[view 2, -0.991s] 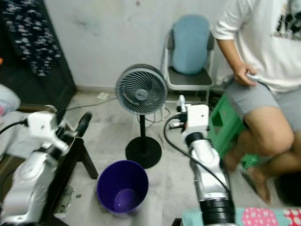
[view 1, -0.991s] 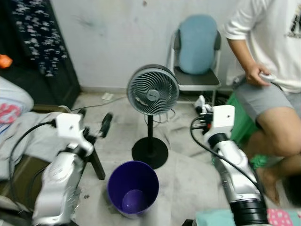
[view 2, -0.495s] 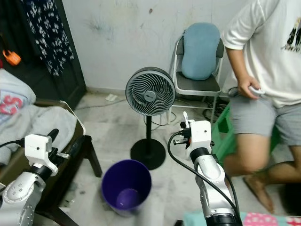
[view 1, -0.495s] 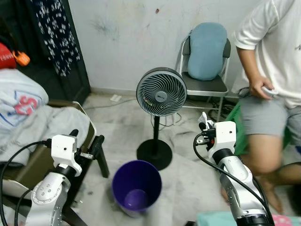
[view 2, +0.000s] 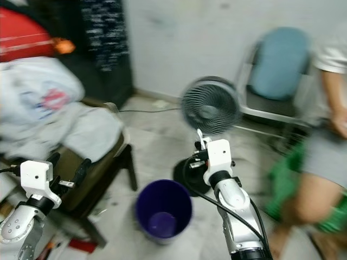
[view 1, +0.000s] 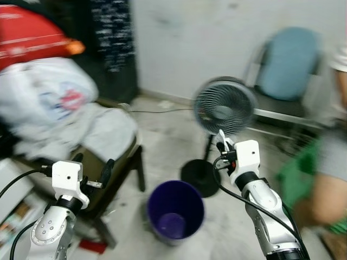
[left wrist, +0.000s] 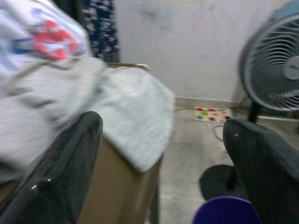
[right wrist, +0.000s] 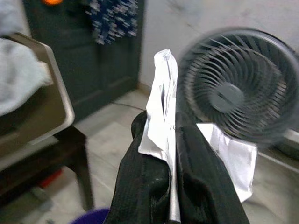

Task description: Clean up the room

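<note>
My right gripper point(view 1: 223, 147) is shut on a crumpled piece of white paper point(right wrist: 161, 88), which sticks up between the black fingers point(right wrist: 140, 186). It is held in the air in front of the standing fan point(view 1: 224, 105), above and to the right of the purple bin point(view 1: 174, 208). The bin stands open on the floor and looks bare inside. Lower left, my left gripper point(view 1: 92, 165) is open beside the chair, with its fingers point(left wrist: 60, 168) wide apart and nothing between them.
A brown chair point(view 1: 116, 162) piled with grey and white clothes point(view 1: 76, 116) stands on the left. On the right are a blue-cushioned folding chair point(view 1: 287, 65), a green stool point(view 1: 295, 179) and a blurred person's leg point(view 2: 312, 189). A power strip point(left wrist: 210, 114) lies by the wall.
The whole picture has swung right and blurred, so the camera has turned. The clothes pile now looms larger on the left. My right gripper still holds the paper.
</note>
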Robot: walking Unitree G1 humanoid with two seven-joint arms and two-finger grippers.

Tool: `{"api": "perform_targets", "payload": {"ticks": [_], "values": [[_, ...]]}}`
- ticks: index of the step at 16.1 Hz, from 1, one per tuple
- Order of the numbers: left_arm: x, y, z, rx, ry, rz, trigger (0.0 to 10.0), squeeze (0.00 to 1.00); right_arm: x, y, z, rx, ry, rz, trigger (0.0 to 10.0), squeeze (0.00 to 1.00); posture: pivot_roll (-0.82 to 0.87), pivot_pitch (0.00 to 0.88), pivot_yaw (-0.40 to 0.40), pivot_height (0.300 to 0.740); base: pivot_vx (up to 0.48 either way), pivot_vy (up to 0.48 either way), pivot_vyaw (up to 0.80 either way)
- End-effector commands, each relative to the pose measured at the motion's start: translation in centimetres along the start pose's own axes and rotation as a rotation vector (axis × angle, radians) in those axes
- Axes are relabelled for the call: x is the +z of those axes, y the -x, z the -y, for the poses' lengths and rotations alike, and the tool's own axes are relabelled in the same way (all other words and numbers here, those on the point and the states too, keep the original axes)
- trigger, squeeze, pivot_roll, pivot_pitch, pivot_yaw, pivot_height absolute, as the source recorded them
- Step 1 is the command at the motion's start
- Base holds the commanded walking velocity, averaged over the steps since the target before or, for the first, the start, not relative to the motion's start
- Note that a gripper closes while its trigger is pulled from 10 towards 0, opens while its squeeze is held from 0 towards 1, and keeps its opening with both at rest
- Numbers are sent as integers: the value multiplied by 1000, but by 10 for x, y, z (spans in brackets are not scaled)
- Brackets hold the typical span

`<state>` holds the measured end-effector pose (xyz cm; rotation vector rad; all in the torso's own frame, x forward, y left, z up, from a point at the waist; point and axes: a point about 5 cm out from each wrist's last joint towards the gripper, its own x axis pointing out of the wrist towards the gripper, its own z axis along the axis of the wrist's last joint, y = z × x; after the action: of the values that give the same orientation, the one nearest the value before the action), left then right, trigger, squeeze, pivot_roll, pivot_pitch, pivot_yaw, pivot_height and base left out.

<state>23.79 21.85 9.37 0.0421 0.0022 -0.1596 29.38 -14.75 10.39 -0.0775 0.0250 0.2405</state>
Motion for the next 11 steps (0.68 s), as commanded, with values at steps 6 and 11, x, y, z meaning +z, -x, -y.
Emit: {"api": "perform_targets", "payload": {"ticks": [6, 11], "values": [[7, -10, 9, -42, -10, 15, 10000, 0, -3, 2, 14, -63, 12, -13, 10000, 0, -22, 0, -2, 740, 0, 0, 331], [10, -13, 15, -60, -12, 33, 10000, 0, -11, 4, 22, -97, 58, -39, 10000, 0, -27, 0, 3, 740, 0, 0, 160]]}}
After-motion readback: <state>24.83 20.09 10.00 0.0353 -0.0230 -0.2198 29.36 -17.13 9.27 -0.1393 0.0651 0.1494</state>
